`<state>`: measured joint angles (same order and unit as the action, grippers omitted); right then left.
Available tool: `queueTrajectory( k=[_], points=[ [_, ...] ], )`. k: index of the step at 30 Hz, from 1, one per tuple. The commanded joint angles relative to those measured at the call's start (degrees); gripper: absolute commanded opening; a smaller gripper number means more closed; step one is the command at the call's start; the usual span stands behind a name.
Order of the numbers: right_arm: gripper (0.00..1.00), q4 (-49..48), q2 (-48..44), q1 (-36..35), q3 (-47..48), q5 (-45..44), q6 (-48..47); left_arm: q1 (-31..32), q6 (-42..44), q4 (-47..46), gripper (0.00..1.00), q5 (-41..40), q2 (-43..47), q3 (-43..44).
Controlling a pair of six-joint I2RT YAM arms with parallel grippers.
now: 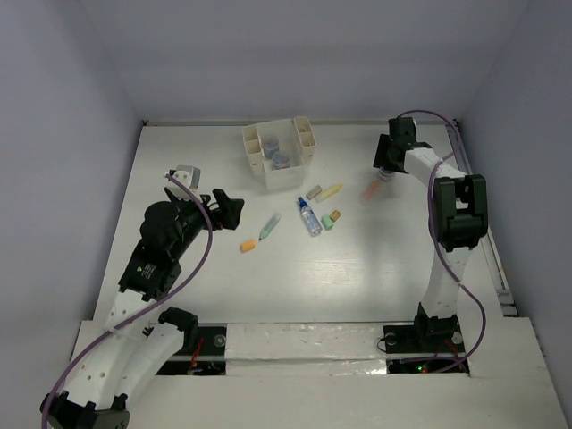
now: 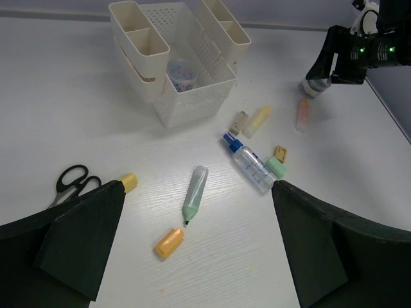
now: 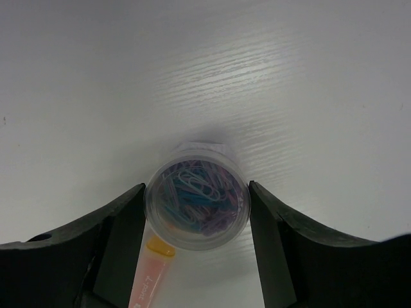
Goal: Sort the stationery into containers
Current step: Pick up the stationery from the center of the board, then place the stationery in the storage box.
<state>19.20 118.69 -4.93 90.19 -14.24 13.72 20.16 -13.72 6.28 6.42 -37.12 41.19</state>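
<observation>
The jar of paper clips (image 3: 196, 204) stands upright on the counter (image 3: 270, 70), dead centre between the fingers of my right tool (image 3: 196, 192). Being round, it has no long axis to line up with. Both fingers (image 3: 122, 237) look to be touching its wall, one on each side, so I judge the tool closed on the jar at about half width, with the jar not yet lifted. A pink marker (image 3: 151, 273) lies just beside it on the wrist side, near my left finger.

The organizer (image 1: 268, 174) sits well off to this tool's left, about level with it. My left tool (image 1: 229, 208) hangs wide and empty on the organizer's other side, well apart from the jar. I judge the carry runs leftward.
</observation>
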Motion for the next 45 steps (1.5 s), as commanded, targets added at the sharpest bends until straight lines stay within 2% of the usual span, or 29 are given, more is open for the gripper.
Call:
queueTrajectory(
  k=[1,2,6,8,12,17,21,23,31,38,45],
  points=[
    [0.57,0.40,0.40,0.18,3.06,-0.88,-0.44,0.14,0.53,-2.24,0.99,0.35,-0.14,1.96],
    [0.47,0.49,0.40,0.18,3.15,-0.79,-0.44,0.14,0.53,-2.24,0.99,0.35,-0.14,1.96],
    [0.46,-1.17,-3.81,0.18,2.45,-1.41,-0.88,0.14,0.53,-2.24,0.99,0.35,-0.32,1.96],
    [0.45,-2.85,-8.97,0.18,1.13,2.01,-1.58,0.14,0.53,-2.42,0.99,0.53,-0.49,1.96],
    [0.45,-3.74,-14.97,-4.02,2.61,8.78,-1.85,0.14,0.53,-2.50,0.99,0.44,-0.67,1.96],
    [0.46,-5.93,-16.74,-15.43,6.21,12.82,-3.26,-0.47,0.53,-2.24,0.99,0.61,-1.63,1.96],
    [0.46,-6.55,-11.92,-21.69,12.80,17.31,-3.43,-1.61,0.36,-2.15,0.99,0.97,-2.34,1.96],
    [0.46,-4.80,-7.11,-23.45,19.21,18.10,-3.96,-2.14,0.36,-2.24,0.99,1.14,-2.60,1.96],
    [0.45,3.03,6.98,-29.25,36.71,17.05,-9.23,-3.20,0.35,-2.42,0.99,2.29,-3.39,1.96],
    [0.45,4.79,11.91,-30.32,38.30,16.00,-10.46,-3.73,0.36,-2.50,0.99,2.55,-3.39,1.96],
    [0.45,8.47,12.79,-30.84,36.81,15.29,-12.13,-3.73,0.36,-2.50,0.99,2.73,-3.13,1.88]
  ],
)
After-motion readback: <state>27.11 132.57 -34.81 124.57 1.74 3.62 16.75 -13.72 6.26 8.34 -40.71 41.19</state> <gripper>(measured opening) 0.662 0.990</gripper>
